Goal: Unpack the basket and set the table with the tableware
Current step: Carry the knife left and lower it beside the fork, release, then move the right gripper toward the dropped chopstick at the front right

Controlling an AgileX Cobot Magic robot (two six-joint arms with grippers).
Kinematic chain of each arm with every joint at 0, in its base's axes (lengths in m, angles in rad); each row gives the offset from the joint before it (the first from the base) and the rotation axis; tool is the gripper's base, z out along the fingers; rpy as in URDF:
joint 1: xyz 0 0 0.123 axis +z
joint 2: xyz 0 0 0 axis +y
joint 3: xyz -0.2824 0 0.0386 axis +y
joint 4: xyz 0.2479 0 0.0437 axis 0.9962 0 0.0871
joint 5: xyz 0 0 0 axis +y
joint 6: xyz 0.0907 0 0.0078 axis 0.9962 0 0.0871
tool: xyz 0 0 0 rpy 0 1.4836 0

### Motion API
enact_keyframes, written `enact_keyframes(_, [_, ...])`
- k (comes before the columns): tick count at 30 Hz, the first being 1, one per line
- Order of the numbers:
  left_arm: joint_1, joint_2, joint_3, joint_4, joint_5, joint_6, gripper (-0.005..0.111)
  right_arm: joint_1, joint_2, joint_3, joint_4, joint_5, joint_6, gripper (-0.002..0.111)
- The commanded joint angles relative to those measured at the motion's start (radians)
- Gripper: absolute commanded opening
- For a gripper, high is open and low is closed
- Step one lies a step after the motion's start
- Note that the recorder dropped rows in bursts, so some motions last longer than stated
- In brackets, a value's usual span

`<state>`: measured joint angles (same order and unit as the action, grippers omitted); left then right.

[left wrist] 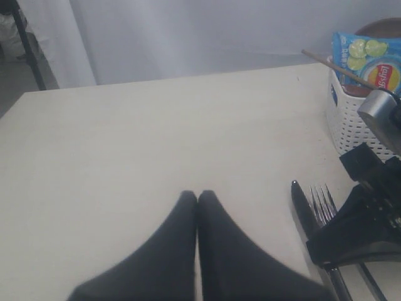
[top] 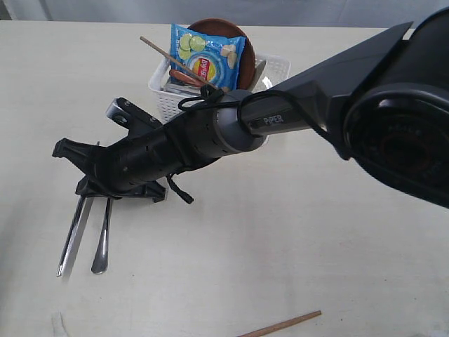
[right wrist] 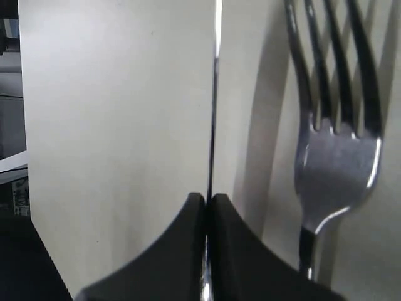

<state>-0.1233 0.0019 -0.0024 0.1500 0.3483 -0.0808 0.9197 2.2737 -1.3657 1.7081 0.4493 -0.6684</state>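
Observation:
My right gripper (top: pixel 88 191) reaches across to the left of the table (top: pixel 295 232) and is shut on the steel knife (top: pixel 70 239). The right wrist view shows the knife (right wrist: pixel 213 113) edge-on between the closed fingers of the gripper (right wrist: pixel 207 197). Right beside the knife, the steel fork (top: pixel 103 239) (right wrist: pixel 338 144) lies flat on the table. At the back stands the white basket (top: pixel 277 70), holding a brown plate (top: pixel 224 31), a chopstick (top: pixel 175 60) and a red-brown spoon (top: pixel 186 77). A second chopstick (top: pixel 280 325) lies near the front edge. My left gripper (left wrist: pixel 197 194) is shut and holds nothing.
A blue snack bag (top: pixel 207 60) stands in the basket in front of the plate. The right arm (top: pixel 280 116) spans the middle of the table, passing close to the basket's front. In the left wrist view the basket (left wrist: pixel 351 119) and the right gripper (left wrist: pixel 363 232) are off to one side.

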Motion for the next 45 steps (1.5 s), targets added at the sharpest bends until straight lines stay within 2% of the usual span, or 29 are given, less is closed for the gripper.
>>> enact_keyframes(1, [-0.005, -0.002, 0.002, 0.002, -0.001, -0.002, 0.000, -0.008, 0.010, 0.006, -0.037, 0.003, 0.010, 0.000])
enact_keyframes(6, [-0.005, -0.002, 0.002, 0.002, -0.001, -0.002, 0.000, -0.011, 0.010, 0.006, -0.039, 0.019, 0.014, 0.002])
enact_keyframes(11, [-0.005, -0.002, 0.002, 0.002, -0.001, -0.002, 0.000, -0.011, 0.010, 0.006, -0.039, 0.016, 0.017, 0.024])
enact_keyframes(13, [-0.005, -0.002, 0.002, 0.002, -0.001, -0.002, 0.000, -0.011, 0.010, 0.006, -0.039, 0.014, 0.017, 0.029])
enact_keyframes(26, [-0.005, -0.002, 0.002, 0.002, -0.001, -0.002, 0.000, -0.011, -0.054, 0.006, -0.039, 0.023, 0.009, 0.029])
enact_keyframes(34, [-0.005, -0.002, 0.002, 0.002, -0.001, -0.002, 0.000, -0.011, -0.181, 0.006, -0.049, -0.007, -0.123, 0.029])
enact_keyframes(38, [-0.005, -0.002, 0.002, 0.002, -0.001, -0.002, 0.000, -0.035, -0.257, 0.006, -0.184, 0.028, -0.123, 0.025])
enact_keyframes(45, [-0.005, -0.002, 0.002, 0.002, -0.001, -0.002, 0.000, -0.181, -0.418, 0.006, -0.408, 0.204, -0.050, 0.024])
